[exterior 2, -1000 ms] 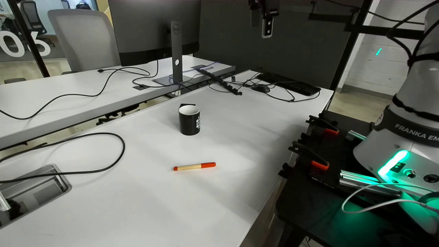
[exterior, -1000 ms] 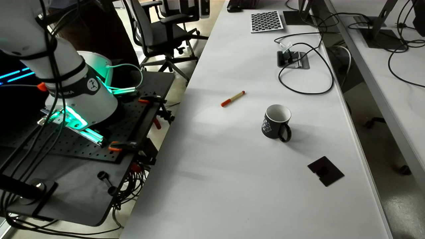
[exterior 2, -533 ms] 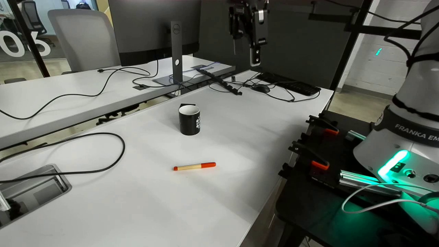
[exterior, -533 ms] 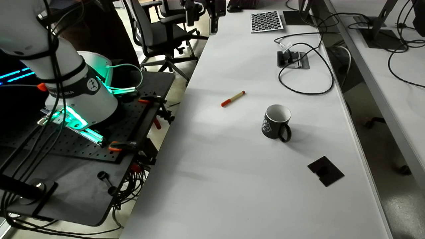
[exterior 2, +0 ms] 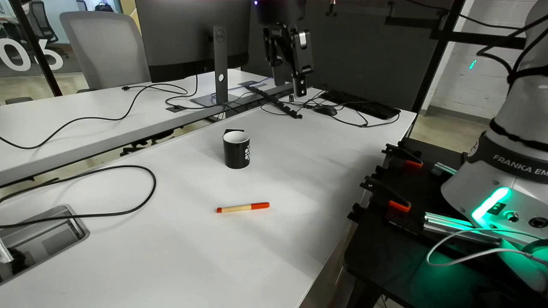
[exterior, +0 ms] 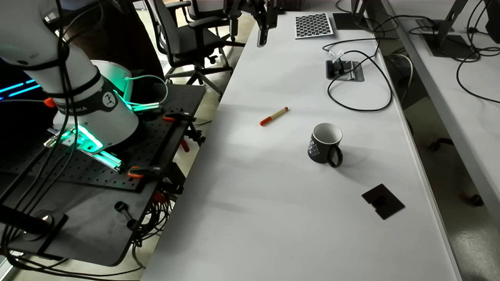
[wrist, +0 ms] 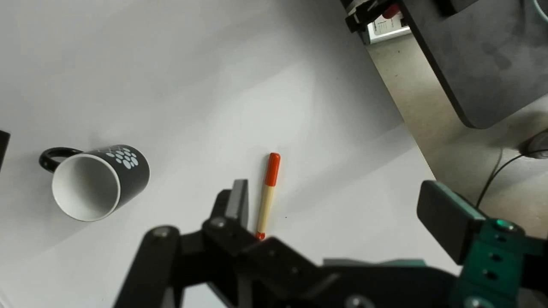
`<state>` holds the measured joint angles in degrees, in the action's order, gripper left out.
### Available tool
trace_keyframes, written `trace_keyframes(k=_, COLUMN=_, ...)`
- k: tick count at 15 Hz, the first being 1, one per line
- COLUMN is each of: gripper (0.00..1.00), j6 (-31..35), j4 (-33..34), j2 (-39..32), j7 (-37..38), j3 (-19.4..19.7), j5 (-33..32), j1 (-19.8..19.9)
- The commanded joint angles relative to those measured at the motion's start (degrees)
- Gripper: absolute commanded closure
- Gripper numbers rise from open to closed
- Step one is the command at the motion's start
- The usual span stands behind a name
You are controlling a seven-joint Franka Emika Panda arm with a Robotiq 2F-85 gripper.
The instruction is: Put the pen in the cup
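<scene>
The pen lies flat on the white table, with a cream barrel, a red cap and a red end. The pen shows in both exterior views point(exterior: 274, 116) point(exterior 2: 242, 207) and in the wrist view point(wrist: 268, 192). The cup, a black mug with a white inside, stands upright beside it in both exterior views point(exterior: 319, 149) point(exterior 2: 236, 155) and at the left of the wrist view point(wrist: 133, 176). My gripper point(exterior: 249, 34) is open and empty, high above the table, also in an exterior view point(exterior 2: 289, 82). In the wrist view the pen appears near the left finger of the gripper point(wrist: 336, 205).
A flat black square piece point(exterior: 383, 201) lies near the mug. A cable loop point(exterior: 359, 107) and a socket box point(exterior: 357, 72) lie along the table's far edge. A silver keyboard point(exterior: 313, 25) is at the table's end. Clamps point(exterior 2: 387, 190) hold the robot's base table.
My gripper has come down into fuller view, moving right and down in an exterior view and left and down in an exterior view. The pen and mug have not moved.
</scene>
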<state>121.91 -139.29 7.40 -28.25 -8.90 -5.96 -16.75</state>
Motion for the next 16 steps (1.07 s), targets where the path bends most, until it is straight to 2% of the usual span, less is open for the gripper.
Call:
trace_keyframes(k=1, gripper=0.00, j6=-0.2, j4=0.3, j2=-0.2, j7=-0.1, j3=-0.9, j5=0.1, j1=0.9)
trace_keyframes(k=4, gripper=0.00, j6=1.6, j4=0.7, j2=-1.6, j7=-0.2, j3=-1.0, j5=0.4, j1=0.9)
trace_keyframes(k=8, gripper=0.00, j6=12.0, j4=2.2, j2=-6.9, j7=-1.7, j3=-2.4, j5=3.6, j1=0.0)
trace_keyframes(k=13, gripper=0.00, j6=24.1, j4=3.1, j2=-13.5, j7=-0.3, j3=-4.8, j5=5.0, j1=0.9)
trace_keyframes(k=16, gripper=0.00, j6=32.6, j4=2.6, j2=-17.1, j7=-0.1, j3=-6.1, j5=10.1, j1=1.9)
